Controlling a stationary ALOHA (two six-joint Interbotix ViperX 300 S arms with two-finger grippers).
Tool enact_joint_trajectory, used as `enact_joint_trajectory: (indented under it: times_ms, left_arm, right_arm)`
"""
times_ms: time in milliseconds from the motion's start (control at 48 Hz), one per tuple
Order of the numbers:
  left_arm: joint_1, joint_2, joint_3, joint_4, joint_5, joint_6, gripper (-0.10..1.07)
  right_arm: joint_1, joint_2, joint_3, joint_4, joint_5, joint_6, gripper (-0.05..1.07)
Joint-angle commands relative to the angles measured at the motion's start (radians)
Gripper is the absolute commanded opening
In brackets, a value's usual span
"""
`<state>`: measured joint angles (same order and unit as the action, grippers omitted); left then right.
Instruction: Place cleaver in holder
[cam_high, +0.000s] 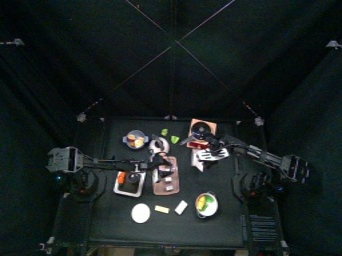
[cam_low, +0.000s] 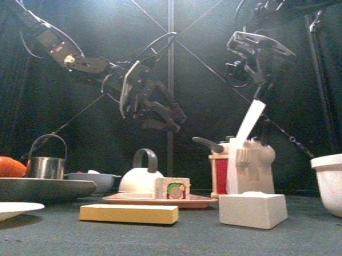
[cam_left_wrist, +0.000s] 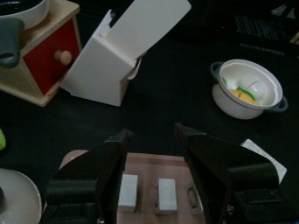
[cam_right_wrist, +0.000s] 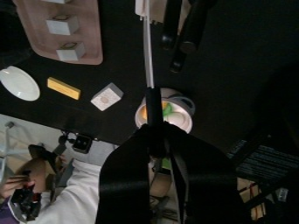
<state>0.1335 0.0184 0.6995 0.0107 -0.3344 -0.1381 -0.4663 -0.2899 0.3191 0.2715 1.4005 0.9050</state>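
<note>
one cleaver (cam_left_wrist: 149, 24) tilted at the top of the pale holder (cam_left_wrist: 100, 68)

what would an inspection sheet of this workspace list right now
surface: black table, crowded.
job's things: cleaver stands tilted at the top of the holder; cannot tell whether it is seated in a slot.
clutter: reddish-brown board, coffee grinder, bowl, white plate, orange.
grippers: left gripper fingers open above the board; right gripper fingers shut on the cleaver.
cables: nothing seen loose on the table.
surroundings: black curtains; a person outside them.
</note>
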Motion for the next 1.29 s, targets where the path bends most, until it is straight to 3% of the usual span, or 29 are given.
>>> enact_joint_trajectory:
  times_ms: [0,146,333,604,750,1271]
  left_arm:
    - [0.005,0.014,-0.048,-0.032,-0.038,0.0,0.84]
    - [0.012,0.091,-0.103,-0.092,-0.115,0.002,0.84]
    - [0.031,0.196,-0.183,-0.181,-0.137,0.003,0.8]
    - [0.037,0.29,-0.281,-0.272,-0.137,0.005,0.48]
    - [0.043,0.321,-0.322,-0.276,-0.137,0.003,0.38]
    - [0.061,0.377,-0.39,-0.324,-0.11,0.003,0.37]
  right_arm:
    - [-0.009,-0.009,-0.005,0.003,-0.014,0.003,0.32]
    - [-0.009,-0.018,0.023,0.005,-0.017,0.0,0.32]
    - [-0.011,-0.049,0.075,0.005,-0.04,-0.002,0.32]
    - [-0.028,-0.101,0.107,0.014,-0.091,0.002,0.32]
    - [-0.031,-0.098,0.12,0.034,-0.121,-0.003,0.32]
    - [-0.035,-0.1,0.137,0.038,-0.135,-0.006,0.32]
